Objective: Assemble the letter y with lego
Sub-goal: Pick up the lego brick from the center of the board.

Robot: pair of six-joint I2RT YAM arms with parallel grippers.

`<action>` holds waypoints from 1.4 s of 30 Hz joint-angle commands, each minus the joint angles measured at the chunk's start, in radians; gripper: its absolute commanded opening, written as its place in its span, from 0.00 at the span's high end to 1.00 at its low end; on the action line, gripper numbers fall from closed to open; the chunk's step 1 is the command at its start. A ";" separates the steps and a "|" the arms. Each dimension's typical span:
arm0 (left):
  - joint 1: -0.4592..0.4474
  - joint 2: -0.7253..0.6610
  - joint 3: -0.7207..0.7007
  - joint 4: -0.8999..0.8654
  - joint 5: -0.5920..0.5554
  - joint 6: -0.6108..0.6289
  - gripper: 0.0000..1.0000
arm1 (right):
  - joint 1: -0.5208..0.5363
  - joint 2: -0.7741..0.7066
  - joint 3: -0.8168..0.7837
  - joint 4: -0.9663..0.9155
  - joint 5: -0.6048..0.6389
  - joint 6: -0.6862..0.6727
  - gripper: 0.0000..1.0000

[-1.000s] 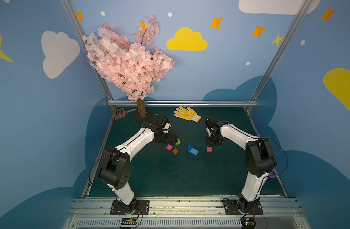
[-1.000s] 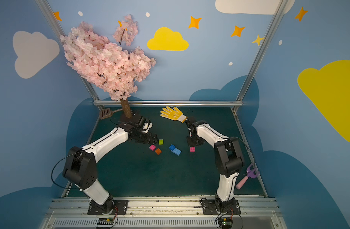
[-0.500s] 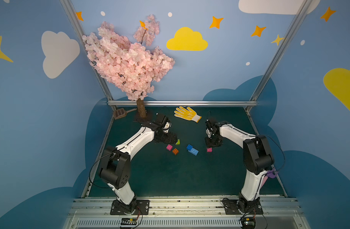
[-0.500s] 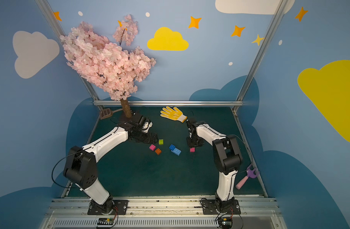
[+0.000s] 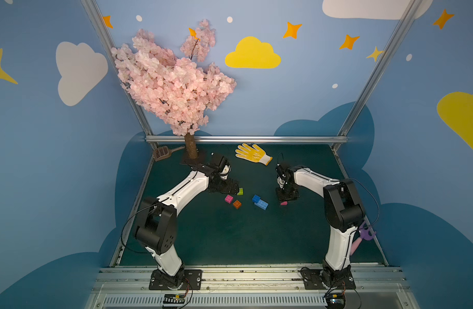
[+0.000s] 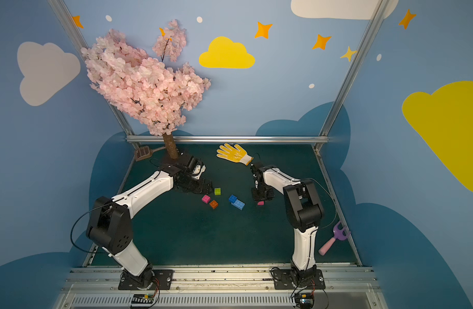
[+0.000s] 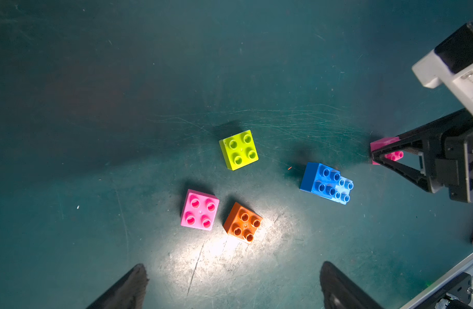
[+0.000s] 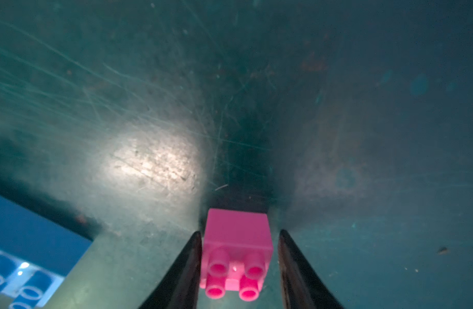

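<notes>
Where the lego is found: six bricks are spread on the green mat [image 5: 230, 240]; none is lifted.
Loose bricks: the lime green brick [image 7: 238, 149], second pink brick [image 7: 200, 210] and orange brick [image 7: 242, 222] are set near one another, studs up, with none joined.
Blue pair: the dark blue brick [image 7: 317, 178] is seen overlapping one end of the light blue brick [image 7: 343, 190]; whether they are pressed together cannot be told.
Letter y: not yet assembled.
Left arm: stretched forward and low. The left gripper [image 7: 234, 264] is held over the loose bricks, jaws spread wide, with nothing between them.
Right arm: elbow raised, wrist pointed down. The right gripper [image 8: 239, 232] is set low at the mat around the pink brick [image 8: 236, 256], whose studs are turned toward the wrist camera.
Right jaws: narrowed about the pink brick. One finger is laid against it and a sliver of gap is seen at the other, so a firm grip cannot be confirmed.
Change from a second ago: the right gripper is brought down nearer the pink brick and the right elbow is drawn inward. The bricks and left arm are unchanged.
</notes>
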 commanded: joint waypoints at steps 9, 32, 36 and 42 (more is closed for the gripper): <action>0.002 0.007 0.029 -0.027 -0.014 0.014 0.00 | -0.001 0.002 0.000 -0.004 -0.007 -0.012 0.72; 0.011 0.029 0.059 -0.062 -0.001 0.006 0.00 | 0.195 -0.137 -0.037 0.022 -0.095 -0.468 0.83; 0.013 0.029 0.060 -0.061 0.004 0.004 0.00 | 0.197 -0.130 -0.021 0.017 -0.105 -0.501 0.84; 0.017 0.028 0.059 -0.061 0.002 0.003 0.00 | 0.202 -0.098 0.016 -0.010 -0.097 -0.588 0.84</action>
